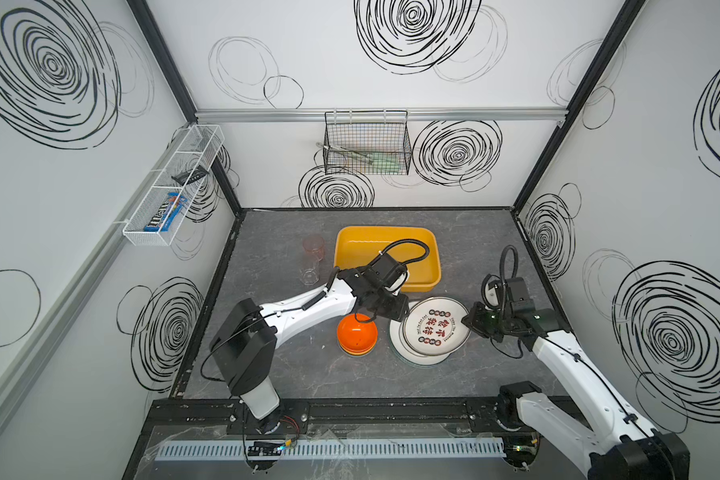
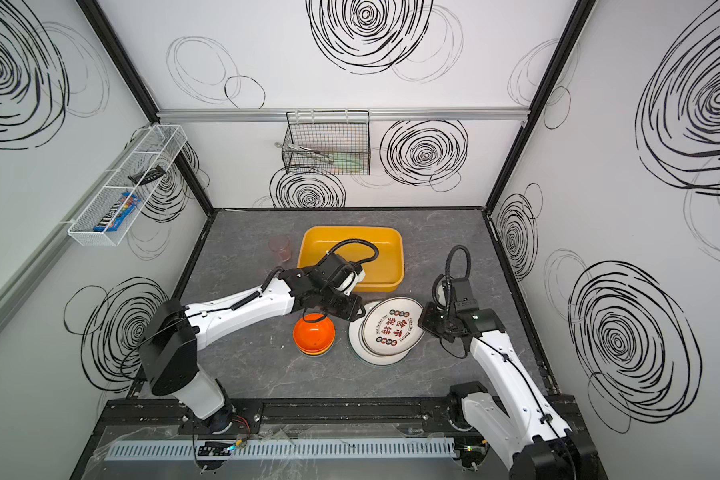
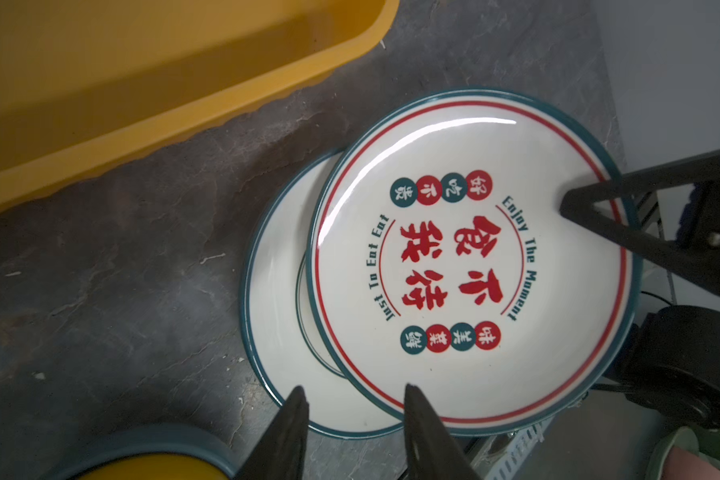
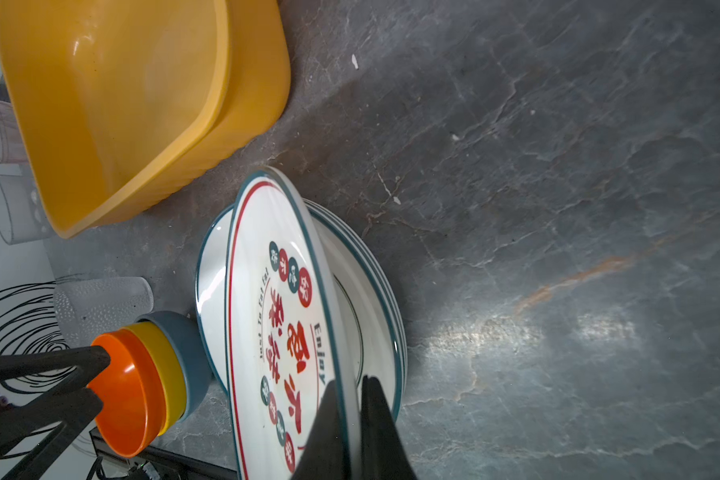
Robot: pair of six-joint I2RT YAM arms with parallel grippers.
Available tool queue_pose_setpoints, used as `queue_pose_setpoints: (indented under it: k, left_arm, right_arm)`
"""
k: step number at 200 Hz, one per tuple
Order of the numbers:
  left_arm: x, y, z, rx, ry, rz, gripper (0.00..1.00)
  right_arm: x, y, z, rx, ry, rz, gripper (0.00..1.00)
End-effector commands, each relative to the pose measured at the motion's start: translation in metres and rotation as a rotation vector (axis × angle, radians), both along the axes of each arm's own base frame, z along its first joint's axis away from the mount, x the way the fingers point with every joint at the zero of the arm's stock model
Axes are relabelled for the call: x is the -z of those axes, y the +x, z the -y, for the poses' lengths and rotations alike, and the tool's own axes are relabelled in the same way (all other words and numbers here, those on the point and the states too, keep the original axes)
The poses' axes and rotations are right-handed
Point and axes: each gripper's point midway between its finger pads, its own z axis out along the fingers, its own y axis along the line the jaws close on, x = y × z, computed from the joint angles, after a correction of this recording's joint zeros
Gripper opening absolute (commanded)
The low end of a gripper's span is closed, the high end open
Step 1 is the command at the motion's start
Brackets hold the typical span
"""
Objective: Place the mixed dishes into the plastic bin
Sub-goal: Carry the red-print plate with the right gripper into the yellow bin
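Right wrist view: printed plate (image 4: 275, 332) tipped up off the plate stack (image 4: 375, 291), rim clamped in my right gripper (image 4: 348, 384). Bin (image 4: 246, 95) just beside, looks empty. Bowls (image 4: 142, 374) and cups (image 4: 11, 208) out on the table (image 4: 558, 208). Left gripper (image 3: 352, 395) jaws apart. Nothing placed yet, I'd say.

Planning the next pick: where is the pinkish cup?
In a top view the pinkish cup sits just left of the yellow bin, behind the clear cup.

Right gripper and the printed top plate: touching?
Touching. Right wrist view: the right gripper pinches the rim of the printed plate, one finger on each face.
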Motion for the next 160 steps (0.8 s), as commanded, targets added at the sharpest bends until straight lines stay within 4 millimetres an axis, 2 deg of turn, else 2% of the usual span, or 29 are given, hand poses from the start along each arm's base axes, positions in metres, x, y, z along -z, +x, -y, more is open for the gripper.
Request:
queue_pose_setpoints:
  k: [1,49,81,126,160]
  left_arm:
    - [-0.015,0.005,-0.005,-0.035,-0.066,0.016,0.45]
    - [-0.047,0.016,-0.024,-0.115,-0.181,0.051,0.55]
    - [-0.064,0.027,-0.048,-0.196,-0.258,0.077,0.60]
    - [-0.070,0.035,-0.087,-0.292,-0.310,0.082,0.66]
    - [-0.071,0.039,-0.112,-0.355,-0.329,0.090,0.69]
  right_arm:
    - [-0.028,0.006,-0.002,-0.019,0.009,0.070,0.00]
    - [-0.067,0.017,-0.011,-0.050,0.055,0.157,0.00]
    - [-0.088,0.033,-0.019,-0.065,0.085,0.222,0.00]
    - [-0.106,0.064,-0.033,-0.083,0.128,0.270,0.00]
    - [-0.111,0.087,-0.047,-0.100,0.135,0.289,0.00]
